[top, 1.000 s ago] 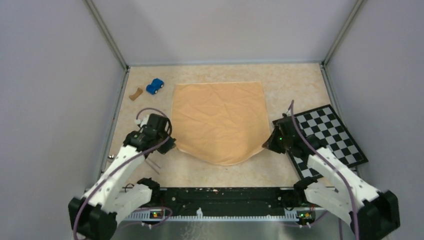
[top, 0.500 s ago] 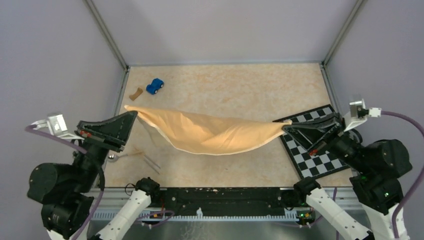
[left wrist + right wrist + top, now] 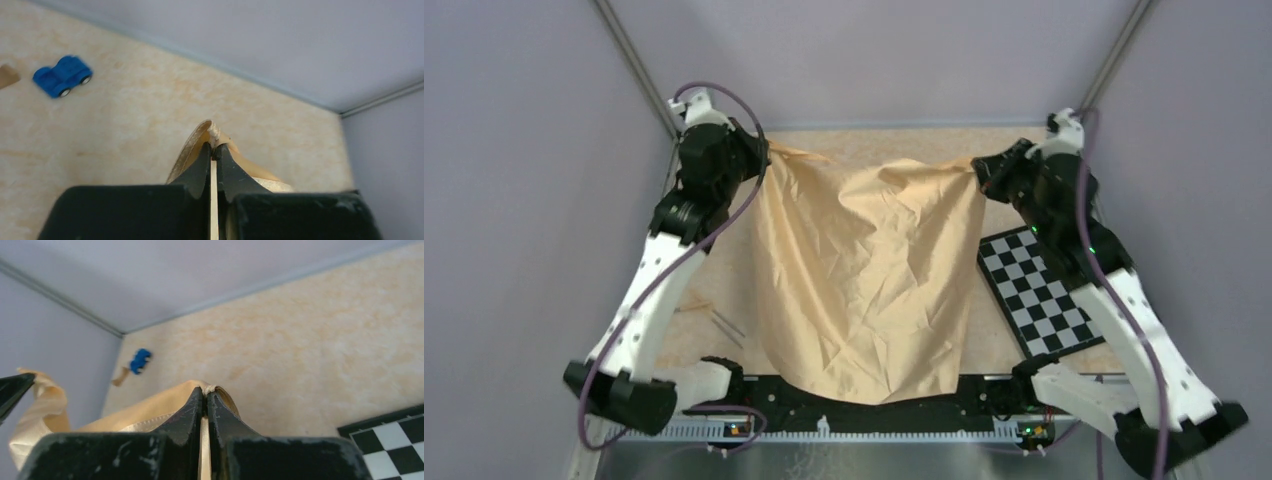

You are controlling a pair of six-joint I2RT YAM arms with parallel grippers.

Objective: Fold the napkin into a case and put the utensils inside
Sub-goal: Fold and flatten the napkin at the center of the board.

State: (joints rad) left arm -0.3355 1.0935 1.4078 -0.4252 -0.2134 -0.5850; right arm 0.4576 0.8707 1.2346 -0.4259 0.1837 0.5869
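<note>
Both jaw pairs closed down tight on cloth. Left gripper pinches one corner of the napkin, with a small nub of fabric poking out above the tips. Right gripper does the same on the other corner. No gap shows between the fingers on either side.

Both pinch points sit high, over the far end of the table. The napkin hangs between them as one open, wrinkled sheet with its top edge sagging in the middle. In the top view its lower hem lands over the arms' base rail. Can't tell whether the hem touches anything.

Utensils lie on the table left of the sheet, beside the left arm and apart from the cloth. Checkerboard is to the right, and its far-left corner is covered by the sheet's edge. Blue toy car is far left, out of the way.

Progress, my read: early.
- Done: both corners secured and the sheet lifted.
- Left: every fold, since no crease or pouch is visible, then picking up the utensils and sliding them in.
</note>
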